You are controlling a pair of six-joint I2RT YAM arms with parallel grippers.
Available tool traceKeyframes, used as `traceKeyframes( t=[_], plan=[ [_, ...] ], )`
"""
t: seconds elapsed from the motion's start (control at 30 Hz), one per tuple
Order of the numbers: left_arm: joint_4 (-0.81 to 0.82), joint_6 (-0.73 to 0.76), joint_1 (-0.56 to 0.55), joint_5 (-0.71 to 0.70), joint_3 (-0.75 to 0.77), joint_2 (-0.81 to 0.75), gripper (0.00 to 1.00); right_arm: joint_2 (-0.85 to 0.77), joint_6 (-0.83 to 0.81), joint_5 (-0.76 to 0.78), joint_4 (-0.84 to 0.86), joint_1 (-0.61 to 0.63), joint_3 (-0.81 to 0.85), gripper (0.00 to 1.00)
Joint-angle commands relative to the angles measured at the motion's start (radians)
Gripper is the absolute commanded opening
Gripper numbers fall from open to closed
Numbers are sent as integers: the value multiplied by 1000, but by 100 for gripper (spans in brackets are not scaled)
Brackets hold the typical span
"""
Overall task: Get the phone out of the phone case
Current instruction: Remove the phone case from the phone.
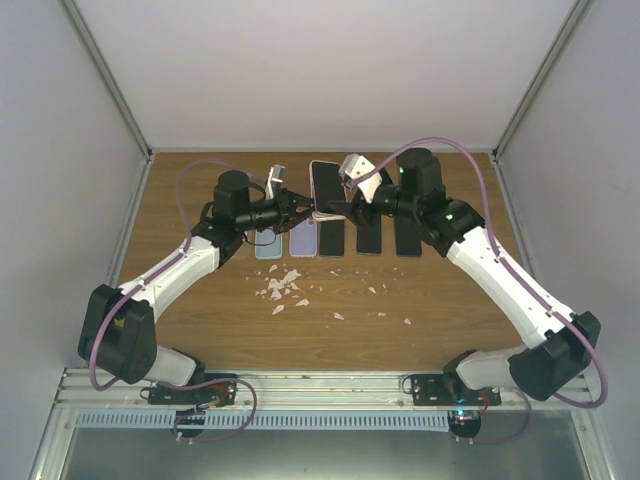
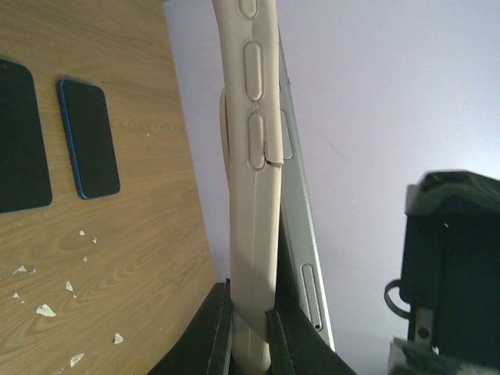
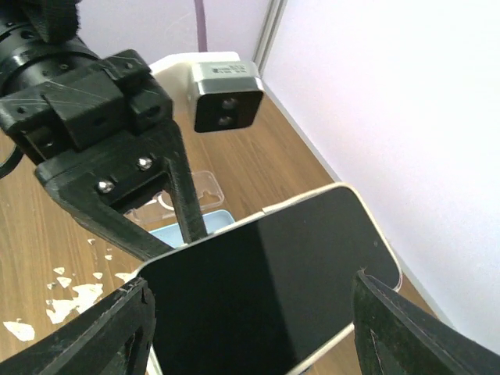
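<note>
The phone [image 3: 273,289], black screen up, is held above the table in its beige phone case [image 2: 254,195]. My left gripper [image 2: 248,328] is shut on the case's side wall. The phone's silver edge [image 2: 301,234] stands slightly apart from that wall. My right gripper [image 3: 254,312] is open at the phone, not yet gripping its edges. From above, both grippers meet at the phone [image 1: 325,195] near the back of the table, left gripper [image 1: 300,212] on one side and right gripper [image 1: 345,205] on the other.
Two dark phones [image 1: 369,235] [image 1: 408,235] lie flat right of the held one. A light blue case [image 3: 191,223] and a clear case [image 3: 191,195] lie below it. White chips [image 1: 285,285] litter the wooden table [image 1: 450,290]. Walls enclose three sides.
</note>
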Motion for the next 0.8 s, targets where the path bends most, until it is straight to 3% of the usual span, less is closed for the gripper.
traceKeyframes(
  t=[0.0,0.43,0.77],
  plan=[
    [114,-25,9,-10,3,3,0,5,-76,82,-3,53,-11,68],
    [125,-55,9,-12,-2,19,0,34,-210,290,66,168,-75,68],
    [129,-62,9,-5,-5,16,0,67,-268,456,150,188,-103,57]
  ],
)
